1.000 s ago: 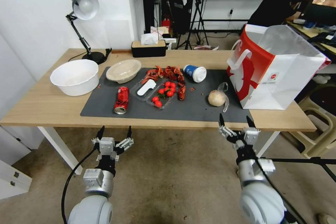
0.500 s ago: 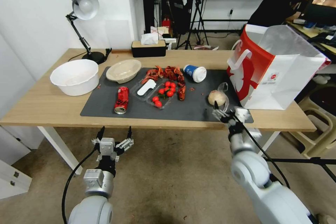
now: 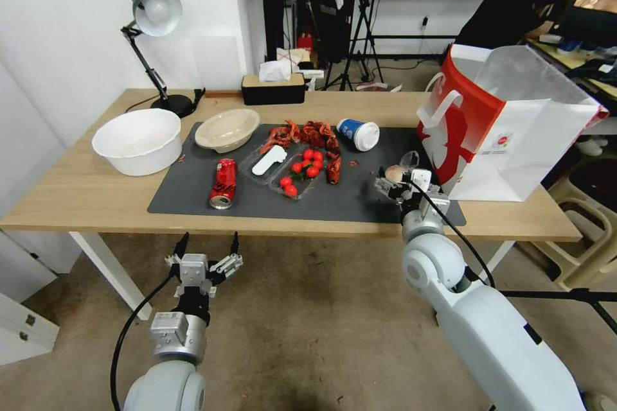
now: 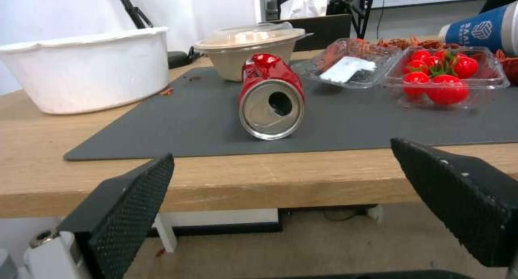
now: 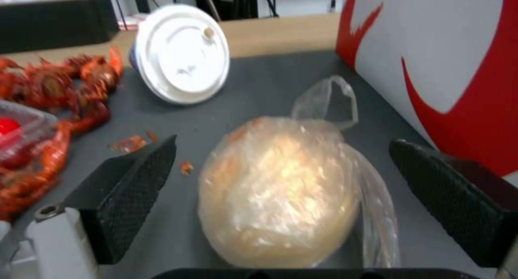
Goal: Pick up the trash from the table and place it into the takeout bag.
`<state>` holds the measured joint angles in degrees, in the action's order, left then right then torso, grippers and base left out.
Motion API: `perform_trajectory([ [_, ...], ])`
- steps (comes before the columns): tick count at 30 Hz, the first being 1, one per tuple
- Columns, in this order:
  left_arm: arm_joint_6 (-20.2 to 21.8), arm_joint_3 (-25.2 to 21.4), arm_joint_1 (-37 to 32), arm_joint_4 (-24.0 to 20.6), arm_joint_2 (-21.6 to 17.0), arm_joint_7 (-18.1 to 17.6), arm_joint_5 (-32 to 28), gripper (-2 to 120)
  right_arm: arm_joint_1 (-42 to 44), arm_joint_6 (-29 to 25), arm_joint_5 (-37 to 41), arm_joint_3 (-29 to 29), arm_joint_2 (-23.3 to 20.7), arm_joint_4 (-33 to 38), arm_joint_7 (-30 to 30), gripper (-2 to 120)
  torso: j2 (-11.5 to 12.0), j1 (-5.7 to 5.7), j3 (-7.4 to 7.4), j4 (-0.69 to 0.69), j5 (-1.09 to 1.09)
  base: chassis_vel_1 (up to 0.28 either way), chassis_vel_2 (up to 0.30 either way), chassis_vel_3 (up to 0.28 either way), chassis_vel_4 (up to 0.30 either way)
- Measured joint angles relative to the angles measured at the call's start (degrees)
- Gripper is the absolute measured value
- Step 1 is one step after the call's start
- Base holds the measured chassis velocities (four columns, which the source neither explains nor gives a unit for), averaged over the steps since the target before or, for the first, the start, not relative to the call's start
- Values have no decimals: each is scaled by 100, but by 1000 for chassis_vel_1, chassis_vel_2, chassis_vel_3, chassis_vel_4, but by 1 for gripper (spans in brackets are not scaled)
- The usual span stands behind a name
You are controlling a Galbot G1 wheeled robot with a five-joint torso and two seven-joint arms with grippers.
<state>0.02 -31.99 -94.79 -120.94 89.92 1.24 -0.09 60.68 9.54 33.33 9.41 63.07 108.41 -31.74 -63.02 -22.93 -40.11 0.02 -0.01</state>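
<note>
Nearest the robot, the left gripper [image 3: 204,248] hovers in front of the table edge with its 2 fingers spread wide and empty, facing the crushed red aluminium can [image 4: 271,96] that lies on its side on the dark grey rectangular mat [image 3: 360,196].

Farther in, the right gripper [image 3: 403,181] is over the mat's right end, jaws wide apart around the beige ball in crinkled clear plastic wrap [image 5: 278,190] — the 2 black pads [image 5: 135,186] flank it but neither touches.

The risk lies here: the ball is round and its film loose, so a closing squeeze set too high may catch only wrap and let it slip or roll out.

Just beyond stands the large red-and-white paper takeout bag [image 3: 514,135] — a wide swing could knock its side or snag a white loop handle [image 3: 443,106].

Behind the ball, the blue paper cup with white lid [image 5: 181,54] lies on its side.
</note>
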Motion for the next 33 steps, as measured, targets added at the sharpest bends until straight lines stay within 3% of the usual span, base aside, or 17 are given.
perform_trajectory([
  [6, -30, -18, -9, -3, 30, -3, 5, 100, -546, 445, 225, -298, 21, -260, -321, 92, 0, 0, 0, -2, 1, 0, 0, 0, 0],
  [9, -86, -17, -10, 30, 59, -5, 20, 100, -638, 711, 357, -325, 13, -366, -494, 79, 0, 1, 0, -3, 1, 0, 0, 0, 0],
  [19, -116, -18, -3, 88, 81, -5, 36, 100, -864, 938, 508, -487, 69, -627, -614, 61, 0, 1, 1, -2, 1, 0, 0, 0, 0],
  [33, -158, -20, 21, 172, 73, -9, 36, 100, -833, 1057, 512, -506, 104, -668, -653, 13, 0, 2, 1, -1, 1, 0, 0, 0, 0],
])
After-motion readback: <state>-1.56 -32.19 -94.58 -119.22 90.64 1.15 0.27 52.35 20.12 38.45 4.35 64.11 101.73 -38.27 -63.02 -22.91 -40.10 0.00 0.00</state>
